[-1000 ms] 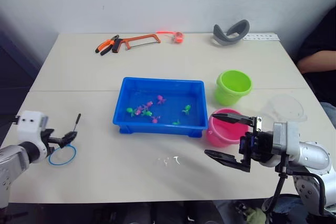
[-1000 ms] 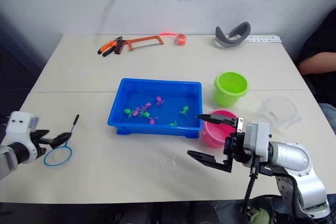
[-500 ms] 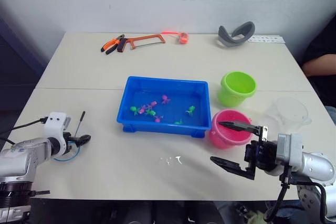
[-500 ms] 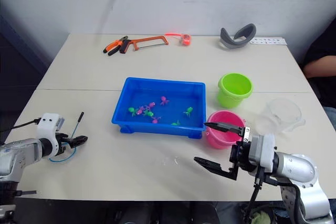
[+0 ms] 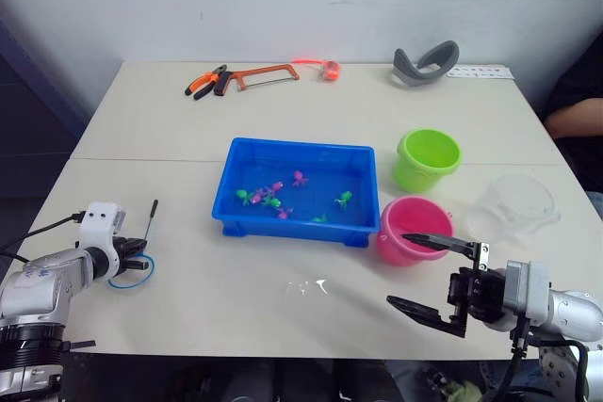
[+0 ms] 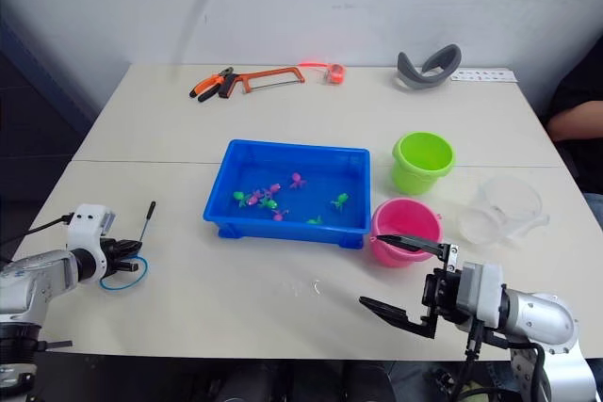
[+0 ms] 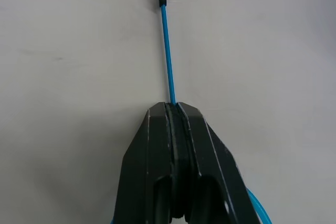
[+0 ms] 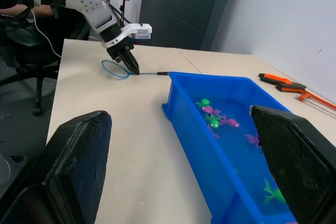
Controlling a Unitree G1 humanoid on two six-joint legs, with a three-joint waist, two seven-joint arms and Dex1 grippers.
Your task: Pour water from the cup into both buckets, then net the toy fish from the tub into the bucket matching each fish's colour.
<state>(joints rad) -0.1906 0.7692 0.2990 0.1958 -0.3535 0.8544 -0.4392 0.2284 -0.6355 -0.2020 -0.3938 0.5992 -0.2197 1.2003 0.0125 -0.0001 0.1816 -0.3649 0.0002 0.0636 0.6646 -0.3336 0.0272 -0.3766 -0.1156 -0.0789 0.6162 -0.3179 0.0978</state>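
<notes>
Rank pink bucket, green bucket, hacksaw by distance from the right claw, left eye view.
From the right claw:
1. Pink bucket, just beyond it.
2. Green bucket, farther back, behind the pink one.
3. Hacksaw, at the table's far edge, toward the robot's left.

At the far edge of the table (image 5: 188, 129) we see orange-handled pliers (image 5: 205, 80) touching a hacksaw (image 5: 256, 73). Just beside the saw's tip lies a small red thing (image 5: 327, 67); farther right rests a curved grey object (image 5: 426, 61), with a person's arm (image 5: 569, 120) at the table's right side.
</notes>
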